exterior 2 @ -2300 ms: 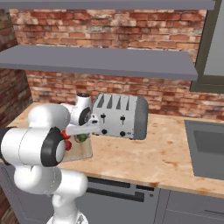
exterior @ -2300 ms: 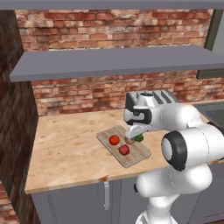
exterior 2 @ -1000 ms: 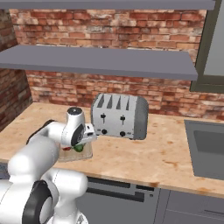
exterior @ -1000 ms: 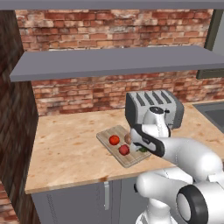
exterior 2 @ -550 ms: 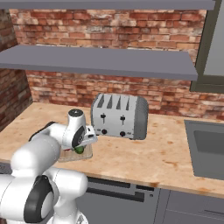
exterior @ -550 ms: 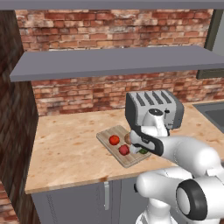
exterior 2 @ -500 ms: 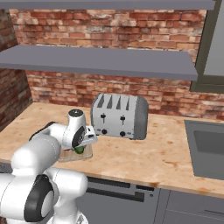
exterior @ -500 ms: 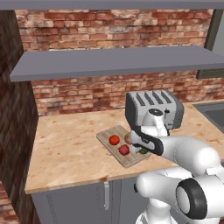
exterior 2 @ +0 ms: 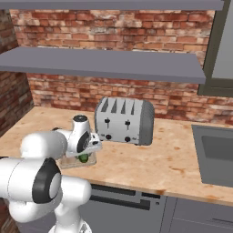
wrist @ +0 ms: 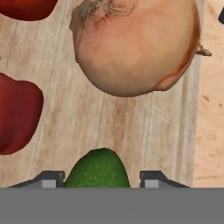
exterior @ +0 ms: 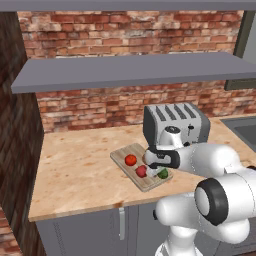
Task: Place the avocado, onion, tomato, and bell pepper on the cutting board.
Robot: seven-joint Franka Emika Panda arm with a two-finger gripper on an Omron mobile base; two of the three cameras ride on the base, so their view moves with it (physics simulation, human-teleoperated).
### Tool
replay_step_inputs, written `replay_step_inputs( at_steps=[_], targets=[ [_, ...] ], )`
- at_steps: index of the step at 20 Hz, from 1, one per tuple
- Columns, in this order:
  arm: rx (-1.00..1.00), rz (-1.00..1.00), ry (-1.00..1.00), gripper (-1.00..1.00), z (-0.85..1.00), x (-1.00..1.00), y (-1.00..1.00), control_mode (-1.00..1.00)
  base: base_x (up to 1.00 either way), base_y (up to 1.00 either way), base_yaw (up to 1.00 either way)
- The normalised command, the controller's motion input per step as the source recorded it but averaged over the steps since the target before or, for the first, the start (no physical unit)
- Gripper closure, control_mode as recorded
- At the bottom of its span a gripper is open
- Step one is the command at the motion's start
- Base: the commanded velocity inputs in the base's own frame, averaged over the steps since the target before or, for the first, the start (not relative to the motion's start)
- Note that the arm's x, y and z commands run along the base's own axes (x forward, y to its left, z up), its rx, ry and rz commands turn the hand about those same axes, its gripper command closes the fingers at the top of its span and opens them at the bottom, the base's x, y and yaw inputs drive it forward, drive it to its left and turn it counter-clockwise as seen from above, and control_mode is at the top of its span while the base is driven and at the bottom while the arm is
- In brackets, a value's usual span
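Note:
The light wooden cutting board point(exterior: 123, 154) lies on the counter in front of the toaster. On it are the orange-red tomato point(exterior: 130, 160), the darker red bell pepper point(exterior: 141, 171), the tan onion point(wrist: 135, 43) and the green avocado point(exterior: 163, 173). My gripper point(exterior: 156, 170) is low over the board's near right corner. In the hand view the avocado point(wrist: 98, 170) rests on the board point(wrist: 131, 127) between my fingertips point(wrist: 155, 178). The gripper point(wrist: 101, 179) is open, with a thin gap at the right finger. The bell pepper point(wrist: 17, 113) sits to the left.
A silver four-slot toaster point(exterior: 175, 122) stands right behind the board. A sink point(exterior 2: 218, 154) is set into the counter at the far right. A grey shelf point(exterior: 135, 70) hangs above, against the brick wall. Bare counter point(exterior: 75, 170) spreads left of the board.
The hand came down from above the board to its near right corner with the avocado. Over the last second the arm's elbow rose and the fingers parted slightly.

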Motion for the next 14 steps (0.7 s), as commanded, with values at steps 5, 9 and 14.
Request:
replay_step_inputs(
  at_steps=[5,9,14],
  targets=[
    [-0.01,0.0,0.0,-1.0,-0.13,0.09,0.0,-1.0,0.0,0.0,0.0],
    [0.0,0.0,0.0,-1.0,-0.04,0.0,0.0,-1.0,0.0,0.0,0.0],
    [0.0,0.05,-0.05,-1.0,0.2,-0.01,0.0,-1.0,0.0,0.0,0.0]
  ],
)
